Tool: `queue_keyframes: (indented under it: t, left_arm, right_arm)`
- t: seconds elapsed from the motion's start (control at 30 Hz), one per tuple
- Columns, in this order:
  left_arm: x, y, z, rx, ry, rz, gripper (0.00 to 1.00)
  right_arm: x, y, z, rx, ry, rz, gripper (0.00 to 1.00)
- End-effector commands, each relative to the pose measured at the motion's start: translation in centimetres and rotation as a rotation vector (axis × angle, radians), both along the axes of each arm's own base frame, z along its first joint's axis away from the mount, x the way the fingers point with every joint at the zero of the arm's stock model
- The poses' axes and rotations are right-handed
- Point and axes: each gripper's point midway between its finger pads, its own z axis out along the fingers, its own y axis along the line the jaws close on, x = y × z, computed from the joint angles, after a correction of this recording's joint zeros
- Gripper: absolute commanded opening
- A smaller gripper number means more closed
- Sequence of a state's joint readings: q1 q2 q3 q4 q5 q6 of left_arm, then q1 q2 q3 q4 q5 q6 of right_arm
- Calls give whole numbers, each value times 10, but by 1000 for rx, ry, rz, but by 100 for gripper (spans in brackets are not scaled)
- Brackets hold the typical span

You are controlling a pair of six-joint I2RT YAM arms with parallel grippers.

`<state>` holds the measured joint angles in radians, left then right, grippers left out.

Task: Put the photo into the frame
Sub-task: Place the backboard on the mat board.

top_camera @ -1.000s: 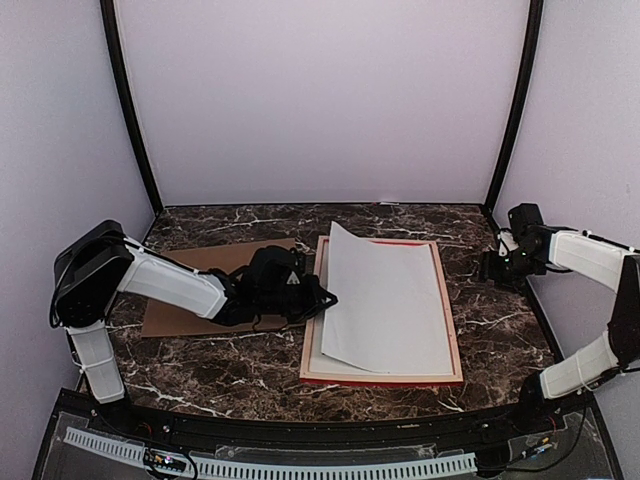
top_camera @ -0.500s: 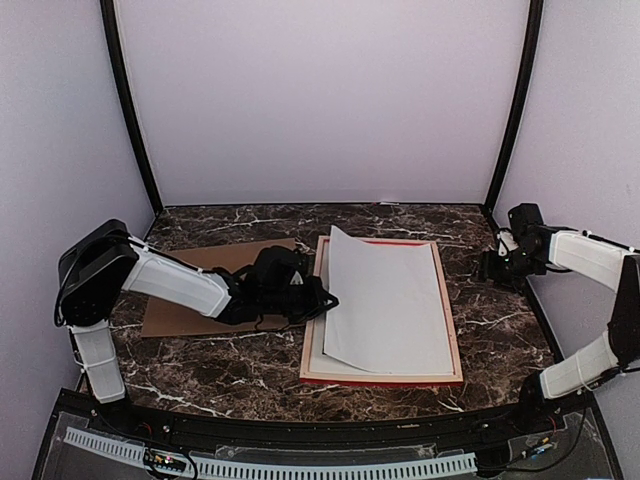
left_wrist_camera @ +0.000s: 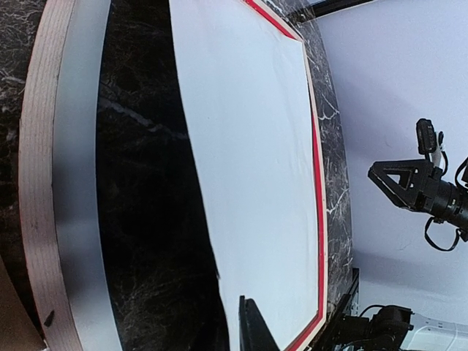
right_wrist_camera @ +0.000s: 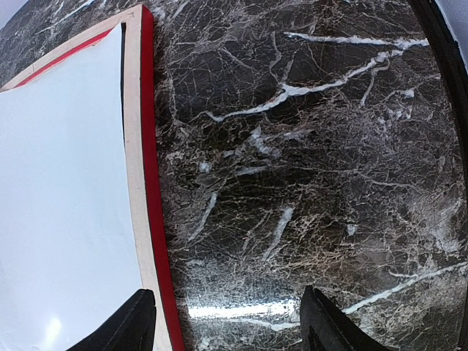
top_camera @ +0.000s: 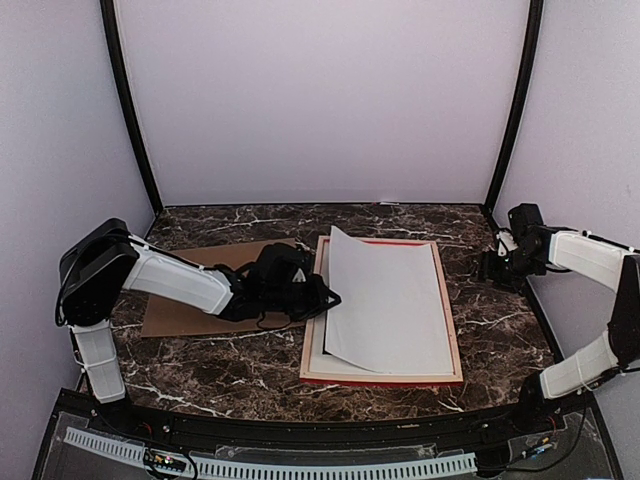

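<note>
Photo point(top_camera: 385, 300) is seen askew in frame point(top_camera: 380, 380), long axis running away; its left edge is met by left gripper point(top_camera: 328, 298), closure untellable; right gripper point(right_wrist_camera: 230, 322) is held spread, well apart

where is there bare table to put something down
Bare marble lies right of the red-railed picture frame up to the right gripper, and in front of the brown cardboard board. Crowded between board and frame, where the left gripper sits.

The photo point(top_camera: 385, 300) lies white side up in the frame point(top_camera: 380, 378), a bit crooked. Its near edge is right at the left gripper point(top_camera: 325, 298). The frame lies flat, pale wood with red edges, well apart from the right gripper point(top_camera: 490, 268).
</note>
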<state>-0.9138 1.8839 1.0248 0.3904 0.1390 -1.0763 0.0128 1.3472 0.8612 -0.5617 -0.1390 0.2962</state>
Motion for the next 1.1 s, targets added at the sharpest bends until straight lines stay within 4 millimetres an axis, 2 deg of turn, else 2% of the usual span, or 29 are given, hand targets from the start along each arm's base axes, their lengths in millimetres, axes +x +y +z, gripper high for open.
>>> queue_keyframes:
  t: [0.0, 0.2, 0.47, 0.7, 0.83, 1.07]
  left_arm:
    - [2, -4, 6, 19, -28, -17, 10]
    - [4, -2, 2, 47, -33, -18, 17]
    - [9, 2, -5, 102, -41, -26, 32]
    - [12, 5, -15, 152, -41, -35, 40]
    - [17, 10, -17, 193, -50, -29, 50]
    - [26, 20, -21, 242, -60, -27, 56]
  right_arm:
    - [2, 1, -2, 8, -9, 9, 69]
    - [2, 2, -3, 12, -7, 11, 69]
    - [2, 3, -3, 15, -5, 15, 69]
    - [2, 3, -3, 17, -6, 18, 69]
    - [2, 3, -3, 18, -7, 20, 69]
    - [2, 4, -4, 20, -7, 21, 69]
